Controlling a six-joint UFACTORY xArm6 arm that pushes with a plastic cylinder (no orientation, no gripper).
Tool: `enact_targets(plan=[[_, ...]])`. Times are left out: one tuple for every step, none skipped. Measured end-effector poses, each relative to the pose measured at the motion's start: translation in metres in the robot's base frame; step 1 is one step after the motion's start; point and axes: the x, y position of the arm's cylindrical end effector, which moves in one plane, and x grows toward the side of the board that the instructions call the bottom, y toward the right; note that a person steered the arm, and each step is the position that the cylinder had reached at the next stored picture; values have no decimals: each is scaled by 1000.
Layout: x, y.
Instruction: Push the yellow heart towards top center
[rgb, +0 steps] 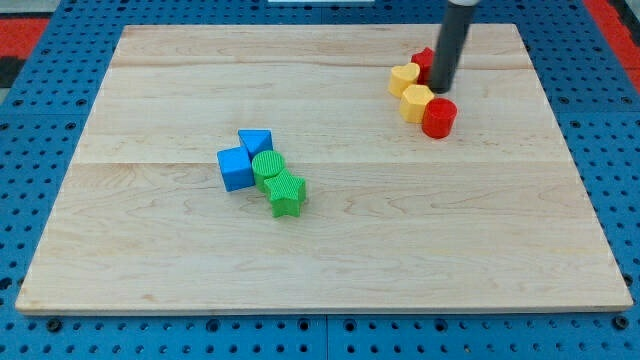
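A pale wooden board (330, 240) is seen laid over a blue perforated base (40, 120), with red areas visible at the view's top corners. In the board's upper right region, a tight cluster of four blocks is recorded. The yellow heart (404, 78) is found at the left of this cluster, well to the right of top centre and near the board's top edge. Just below and right of it lies a yellow hexagonal block (417, 102), which is touched at its lower right by a red cylinder (439, 117). A further red block (424, 62), shape not determinable, is partly hidden behind the rod. The dark rod is seen descending from the view's top, and my tip (441, 90) is placed just right of the yellow heart and at the upper right of the yellow hexagonal block, apparently in contact with both. No gripping mechanism is fitted; nothing is grasped. Left of the board's centre, a second cluster is noted: a blue triangular block (256, 141), a blue cube (236, 168), a green cylinder (268, 165) and a green star (287, 194), each touching its neighbour.
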Motion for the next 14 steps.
enact_targets(plan=[[-16, 26], [-46, 23], [-45, 17], [-7, 16], [8, -11], [9, -51], [-17, -74], [-33, -76], [-33, -99], [-33, -112], [-38, -116], [-38, -134], [-58, -158], [-88, -159]])
